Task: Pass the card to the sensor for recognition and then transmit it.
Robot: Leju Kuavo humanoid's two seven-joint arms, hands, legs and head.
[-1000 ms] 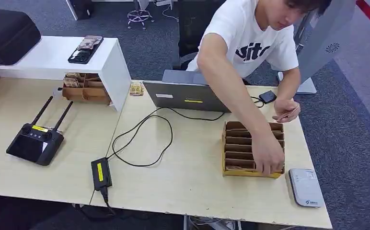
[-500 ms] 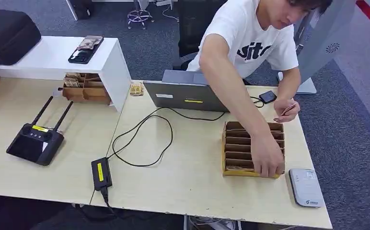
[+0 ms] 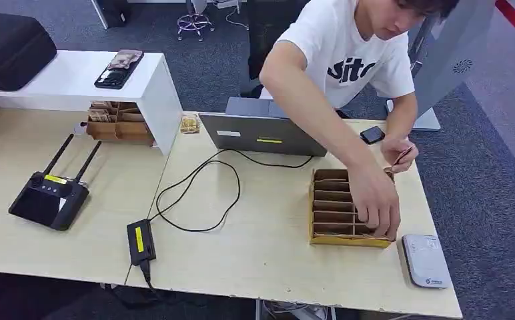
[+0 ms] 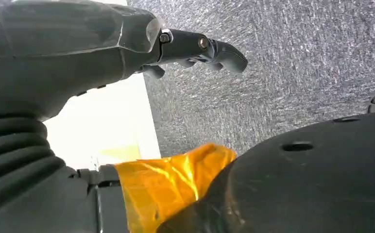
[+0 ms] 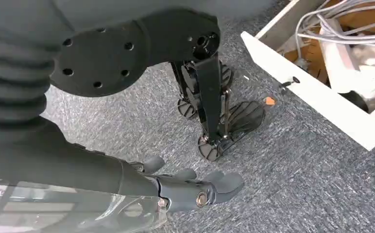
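A person's hand (image 3: 377, 207) reaches into the card box (image 3: 335, 217) on the desk (image 3: 261, 247), their other hand pinching a card (image 3: 401, 157). Both robot hands (left hand (image 4: 195, 48), right hand (image 5: 195, 187)) hang empty over the carpet, fingers loosely apart, well away from the card.

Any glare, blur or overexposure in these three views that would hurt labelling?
Head view: evenly lit and sharp, only the person's moving hand over the brown cardboard divided card box is slightly soft. Left wrist view: the white panel is blown out, and the orange tape shows glare. Right wrist view: the near grey left-edge cover is soft; the right hand and grey carpet read sharp.
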